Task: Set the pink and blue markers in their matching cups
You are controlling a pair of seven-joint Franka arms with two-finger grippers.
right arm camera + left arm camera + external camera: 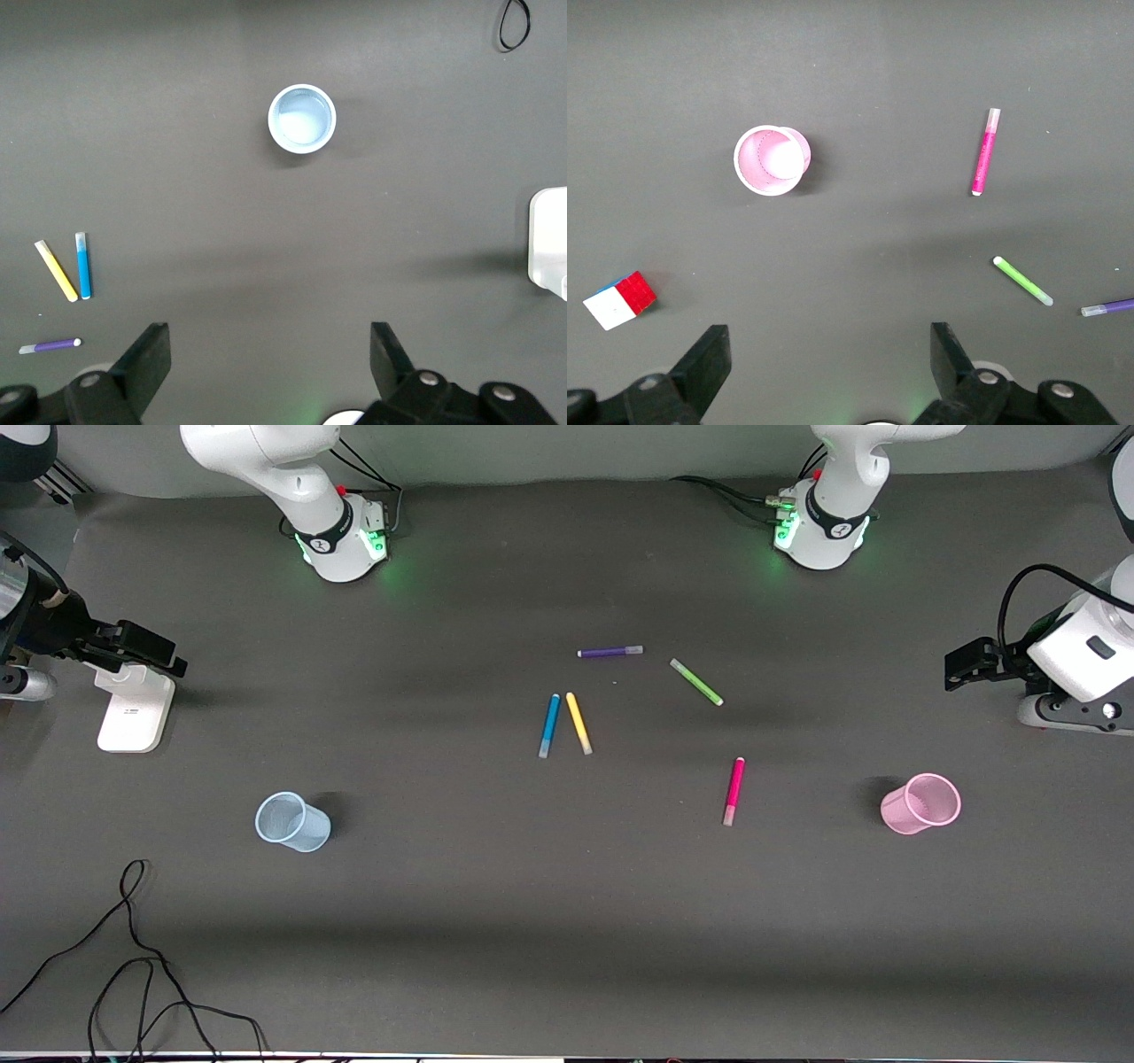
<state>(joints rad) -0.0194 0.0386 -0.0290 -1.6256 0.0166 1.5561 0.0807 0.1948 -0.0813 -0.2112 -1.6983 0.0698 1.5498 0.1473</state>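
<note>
The pink marker [733, 790] lies flat near the table's middle, nearer the front camera than the other pens. The blue marker [549, 725] lies beside a yellow marker [578, 723]. The pale blue cup [292, 821] stands upright toward the right arm's end. The pink cup [921, 803] stands upright toward the left arm's end. Both grippers show in the front view. My left gripper [830, 354] is open and empty, high over the table, with the pink cup [771, 159] and pink marker [985, 152] below it. My right gripper [270, 354] is open and empty, high over the blue cup [302, 119] and blue marker [83, 266].
A green marker [696, 682] and a purple marker [610, 652] lie near the middle, farther from the front camera. A white stand [135, 708] sits at the right arm's end. Black cables [133, 957] trail near the front edge. A colour cube [620, 299] lies near the pink cup.
</note>
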